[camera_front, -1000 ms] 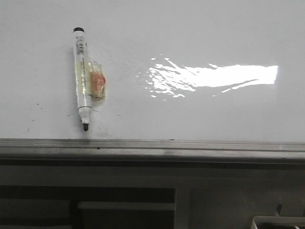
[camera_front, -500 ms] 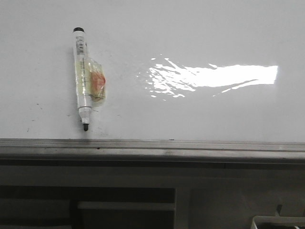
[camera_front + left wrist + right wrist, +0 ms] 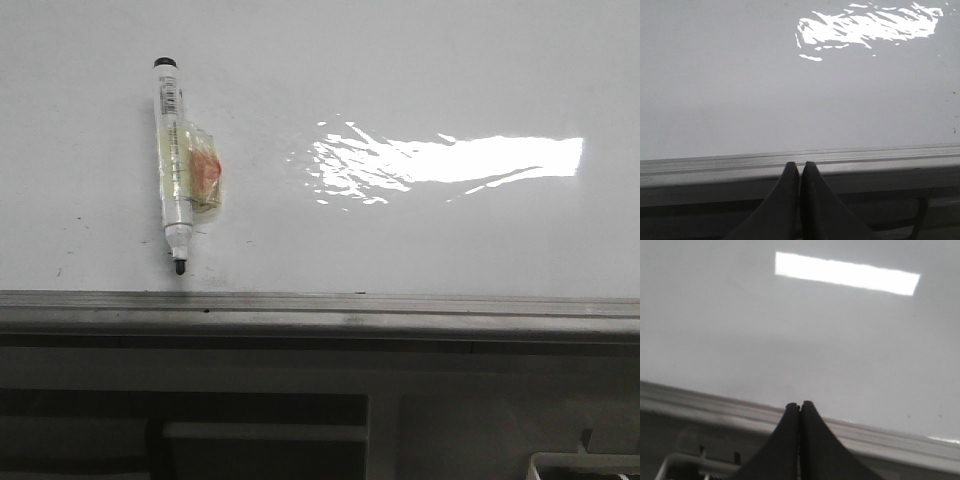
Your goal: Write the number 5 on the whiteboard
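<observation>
The whiteboard (image 3: 420,240) lies flat, glossy white with a bright glare patch and a grey rail along its near edge. A white marker (image 3: 176,165) with a yellowish tape wrap lies on it at the left, uncapped black tip toward the rail. No number 5 shows on the board. In the left wrist view my left gripper (image 3: 800,165) is shut and empty, hanging over the rail (image 3: 865,155). In the right wrist view my right gripper (image 3: 799,404) is also shut with nothing in it, over the board's near rail (image 3: 715,407). Neither gripper shows in the front view.
Small dark specks dot the board near the marker (image 3: 80,215). Below the rail run grey cabinet panels (image 3: 260,440). A white wire rack corner (image 3: 585,465) sits at the lower right.
</observation>
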Controlling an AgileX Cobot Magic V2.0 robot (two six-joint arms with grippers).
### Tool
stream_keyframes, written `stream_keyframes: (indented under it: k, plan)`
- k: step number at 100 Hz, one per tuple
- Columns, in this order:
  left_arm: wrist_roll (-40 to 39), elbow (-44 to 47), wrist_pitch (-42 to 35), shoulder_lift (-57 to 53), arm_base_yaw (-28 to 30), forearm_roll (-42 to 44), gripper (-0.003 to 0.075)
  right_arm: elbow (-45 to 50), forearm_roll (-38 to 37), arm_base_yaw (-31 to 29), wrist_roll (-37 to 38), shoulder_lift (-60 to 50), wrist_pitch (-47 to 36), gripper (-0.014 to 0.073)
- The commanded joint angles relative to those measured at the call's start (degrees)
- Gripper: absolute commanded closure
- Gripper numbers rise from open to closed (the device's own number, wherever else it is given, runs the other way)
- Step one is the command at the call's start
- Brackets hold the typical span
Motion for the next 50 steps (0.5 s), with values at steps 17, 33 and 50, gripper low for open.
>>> stream_keyframes:
  k: [17, 33, 50]
  plan:
    - [-0.38, 1.39, -7.87, -1.58, 0.15, -28.43, 0.0741, 1.31, 29.60, 0.14, 0.12, -0.98, -18.12, 0.0659]
    - [-0.38, 1.39, -9.55, -1.58, 0.15, -38.82, 0.0741, 1.31, 33.04, 0.14, 0.12, -0.98, -15.99, 0.0659]
    - [-0.38, 1.00, -8.80, -1.48, 0.15, -50.53, 0.0741, -0.01, 38.36, 0.14, 0.12, -0.98, -17.80, 0.0659]
